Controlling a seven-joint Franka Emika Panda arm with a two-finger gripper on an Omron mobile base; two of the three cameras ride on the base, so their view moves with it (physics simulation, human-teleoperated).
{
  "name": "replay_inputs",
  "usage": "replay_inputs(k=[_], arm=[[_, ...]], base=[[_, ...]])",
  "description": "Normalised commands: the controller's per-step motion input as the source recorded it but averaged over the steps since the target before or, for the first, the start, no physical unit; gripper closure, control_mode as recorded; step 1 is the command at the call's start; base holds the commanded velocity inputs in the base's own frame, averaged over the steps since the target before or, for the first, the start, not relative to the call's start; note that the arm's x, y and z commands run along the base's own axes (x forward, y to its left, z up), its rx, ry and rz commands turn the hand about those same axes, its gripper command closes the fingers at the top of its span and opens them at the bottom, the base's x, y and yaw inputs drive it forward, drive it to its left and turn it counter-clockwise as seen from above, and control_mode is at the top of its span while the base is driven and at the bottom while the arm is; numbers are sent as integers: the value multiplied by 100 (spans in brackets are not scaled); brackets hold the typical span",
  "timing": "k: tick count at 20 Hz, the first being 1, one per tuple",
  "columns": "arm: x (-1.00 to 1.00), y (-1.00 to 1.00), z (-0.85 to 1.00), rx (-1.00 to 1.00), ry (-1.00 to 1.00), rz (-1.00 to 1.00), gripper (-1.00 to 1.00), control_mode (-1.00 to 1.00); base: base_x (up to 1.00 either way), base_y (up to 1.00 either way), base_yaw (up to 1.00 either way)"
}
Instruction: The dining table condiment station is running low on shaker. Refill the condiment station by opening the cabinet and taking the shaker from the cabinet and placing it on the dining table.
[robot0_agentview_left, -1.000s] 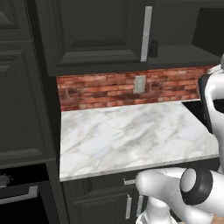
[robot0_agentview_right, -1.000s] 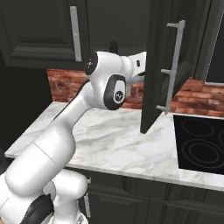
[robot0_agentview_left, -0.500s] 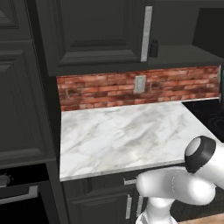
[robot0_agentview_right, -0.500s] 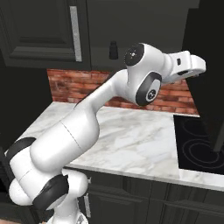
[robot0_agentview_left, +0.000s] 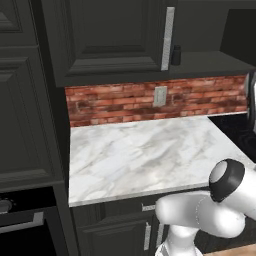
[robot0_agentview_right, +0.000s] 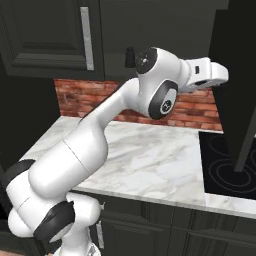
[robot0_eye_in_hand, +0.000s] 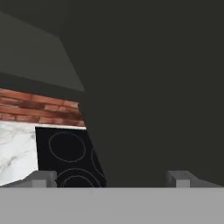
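Note:
The small black shaker (robot0_agentview_left: 176, 55) stands on the open shelf of the dark upper cabinet (robot0_agentview_left: 115, 35), just right of the closed door's silver bar handle (robot0_agentview_left: 169, 37). In the right base view the shaker (robot0_agentview_right: 130, 56) peeks out behind my arm's elbow. My gripper (robot0_agentview_right: 223, 75) points right, close to the opened cabinet door (robot0_agentview_right: 235, 90) and well right of the shaker. In the hand view my gripper (robot0_eye_in_hand: 111, 179) is open, its fingertips (robot0_eye_in_hand: 43, 178) wide apart, with the dark door panel (robot0_eye_in_hand: 153, 96) ahead. The dining table is out of view.
A marble counter (robot0_agentview_left: 145, 150) backed by red brick (robot0_agentview_left: 125, 102) lies below the cabinet. A black cooktop (robot0_agentview_right: 225, 170) sits at its right end, under the open door. A wall outlet (robot0_agentview_left: 160, 96) is set in the brick. Tall dark cabinets (robot0_agentview_left: 25, 100) stand left.
The right cabinet door has swung wide open to the right. My hand has moved right with it and now sits off the handle, and the arm's elbow has shifted right.

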Motion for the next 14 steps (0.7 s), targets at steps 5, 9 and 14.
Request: replay_inputs(k=[5,9,14], arm=[[-13,78,-6,2,0,0,-100,-100],[-16,89,-1,11,-7,0,-100,-100],[-10,88,-10,19,-17,0,-100,-100]], base=[[0,0,0],[0,0,0],[0,0,0]])
